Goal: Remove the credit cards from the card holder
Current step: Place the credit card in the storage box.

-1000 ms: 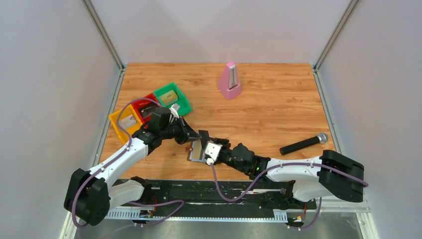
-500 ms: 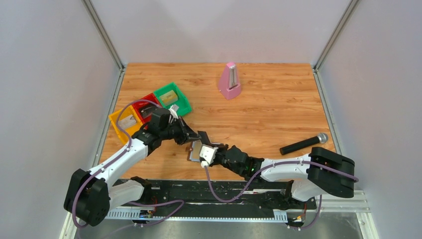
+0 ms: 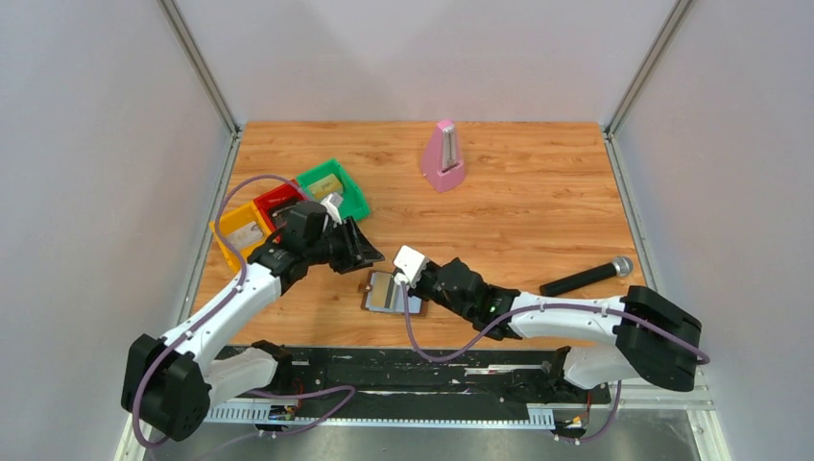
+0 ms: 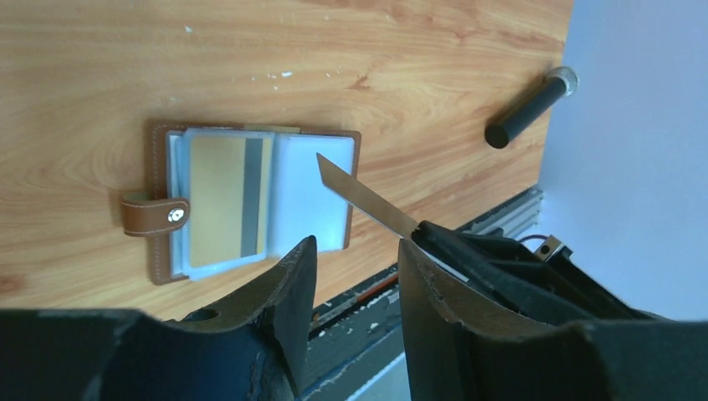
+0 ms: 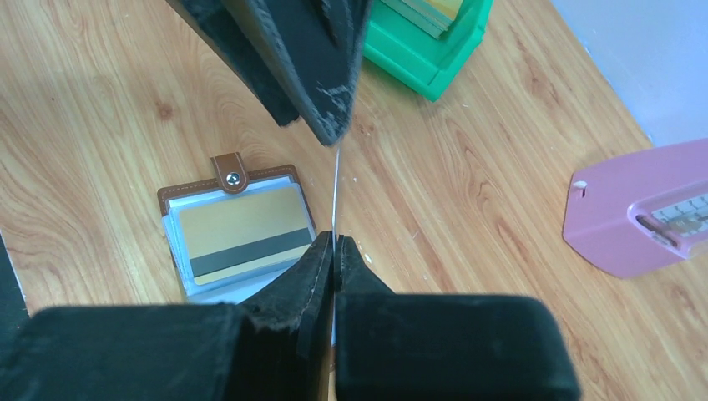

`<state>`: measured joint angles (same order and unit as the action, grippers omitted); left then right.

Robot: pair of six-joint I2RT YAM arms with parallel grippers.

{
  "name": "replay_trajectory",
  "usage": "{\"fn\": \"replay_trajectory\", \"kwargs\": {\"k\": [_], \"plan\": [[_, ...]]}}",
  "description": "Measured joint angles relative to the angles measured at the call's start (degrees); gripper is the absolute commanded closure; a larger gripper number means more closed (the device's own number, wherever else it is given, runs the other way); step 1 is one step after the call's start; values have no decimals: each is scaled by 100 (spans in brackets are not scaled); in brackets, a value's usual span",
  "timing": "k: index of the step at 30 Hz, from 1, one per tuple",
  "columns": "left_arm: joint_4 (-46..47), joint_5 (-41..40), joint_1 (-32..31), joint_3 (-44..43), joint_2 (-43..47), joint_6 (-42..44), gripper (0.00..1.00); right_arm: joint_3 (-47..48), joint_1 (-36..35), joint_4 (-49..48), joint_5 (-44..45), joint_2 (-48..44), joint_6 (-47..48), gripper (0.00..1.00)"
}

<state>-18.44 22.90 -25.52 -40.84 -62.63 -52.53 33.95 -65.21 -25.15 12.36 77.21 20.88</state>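
Observation:
The card holder (image 3: 389,293) lies open on the wood table, brown rim, clasp tab to one side, pale sleeves inside (image 4: 250,200). A gold card with a dark stripe (image 5: 242,234) sits in its top sleeve. My right gripper (image 5: 334,242) is shut on a thin grey-tan card (image 4: 367,205), seen edge-on (image 5: 336,188) and held in the air just above the holder's right edge. In the top view the right gripper (image 3: 415,280) is beside the holder. My left gripper (image 4: 355,251) is open and holds nothing; it hovers left of the card (image 3: 370,252).
Yellow (image 3: 240,232), red (image 3: 278,204) and green (image 3: 333,189) trays stand at the left behind my left arm, with cards in them. A pink metronome (image 3: 443,157) stands far centre. A black microphone (image 3: 586,279) lies at the right, near my right arm.
My right gripper shut on the card, then my left gripper opened partway and let go of it. The right gripper kept the card at about the same height.

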Motion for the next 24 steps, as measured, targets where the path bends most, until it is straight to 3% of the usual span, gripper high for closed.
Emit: {"fn": "replay_trajectory", "kwargs": {"k": [12,17,20,24], "plan": [[-595,-267,0,-214,507,1071,49,107,271,671,-164,-306,-734,100],[-251,-66,0,-83,564,1069,45,514,540,1119,39,-315,-1956,100],[-37,87,0,20,638,1102,44,859,1001,1475,-787,-476,-2763,100],[-7,321,0,-9,638,1403,44,1303,1860,2218,-2326,-754,-3141,100]]}}
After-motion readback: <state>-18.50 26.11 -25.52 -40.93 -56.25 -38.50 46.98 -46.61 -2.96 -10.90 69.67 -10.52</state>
